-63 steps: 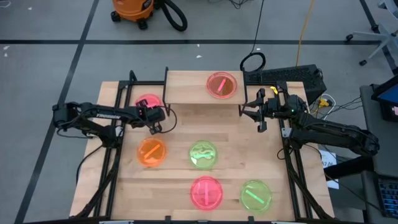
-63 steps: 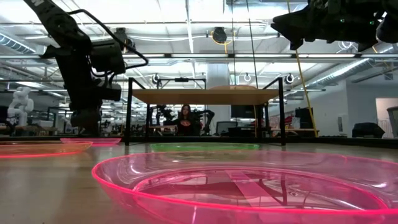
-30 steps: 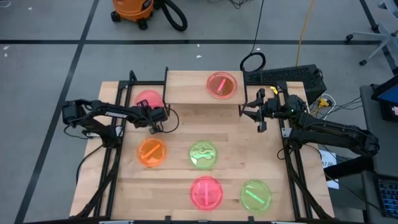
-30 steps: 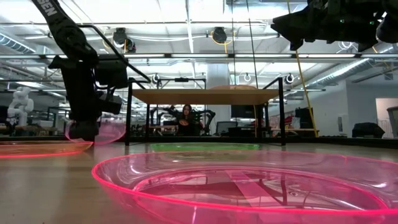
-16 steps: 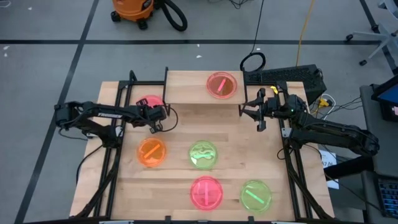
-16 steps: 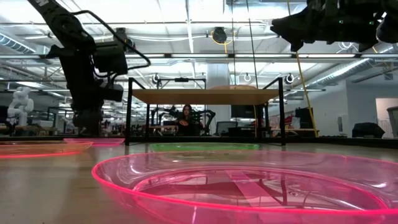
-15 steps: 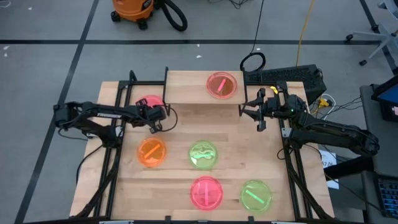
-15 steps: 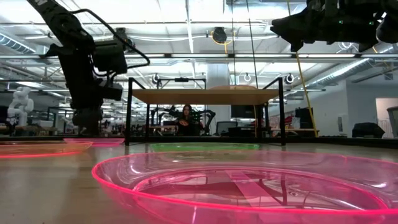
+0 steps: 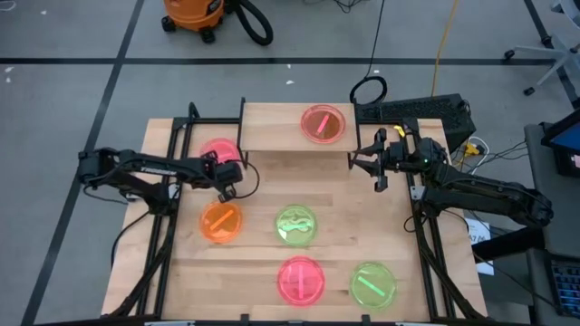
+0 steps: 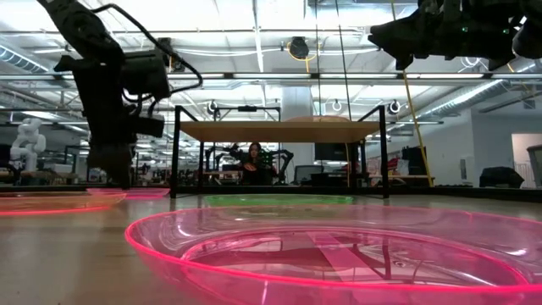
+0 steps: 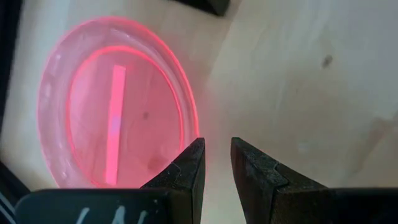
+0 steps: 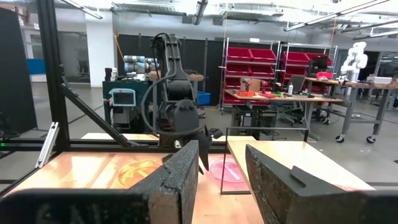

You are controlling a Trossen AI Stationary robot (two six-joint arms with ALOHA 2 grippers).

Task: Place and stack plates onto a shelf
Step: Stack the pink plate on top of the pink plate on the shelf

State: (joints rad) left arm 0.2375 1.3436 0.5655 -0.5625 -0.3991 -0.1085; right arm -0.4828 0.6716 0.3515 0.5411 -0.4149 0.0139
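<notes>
My left gripper (image 11: 216,163) points down at the wooden tabletop (image 9: 340,190), its two dark fingers (image 11: 186,165) standing slightly apart with bare wood showing in the gap and nothing clamped between them. Just beside one fingertip lies the rim of a small round translucent pink-red plastic plate (image 11: 118,102) with a light streak across its middle; whether the finger touches that rim I cannot tell. From above, this gripper (image 9: 227,181) sits at the edge of that same plate (image 9: 216,150), with a round translucent orange plate (image 9: 221,221) near it on the side toward the table's front, and a neon green plate (image 9: 295,225) a little farther off beside the orange one. Farther still from the gripper, near the front edge, lie another pink-red plate (image 9: 300,280) and a second green plate (image 9: 372,284). Beyond the gripper toward the back stands the small light-wood shelf on thin black legs (image 9: 281,127), with one pink-red plate (image 9: 323,123) resting on its top. My right gripper (image 12: 221,165) waits in the air beside the far end of the shelf, its fingers apart and empty; from above it (image 9: 362,164) hangs well apart from every plate.
</notes>
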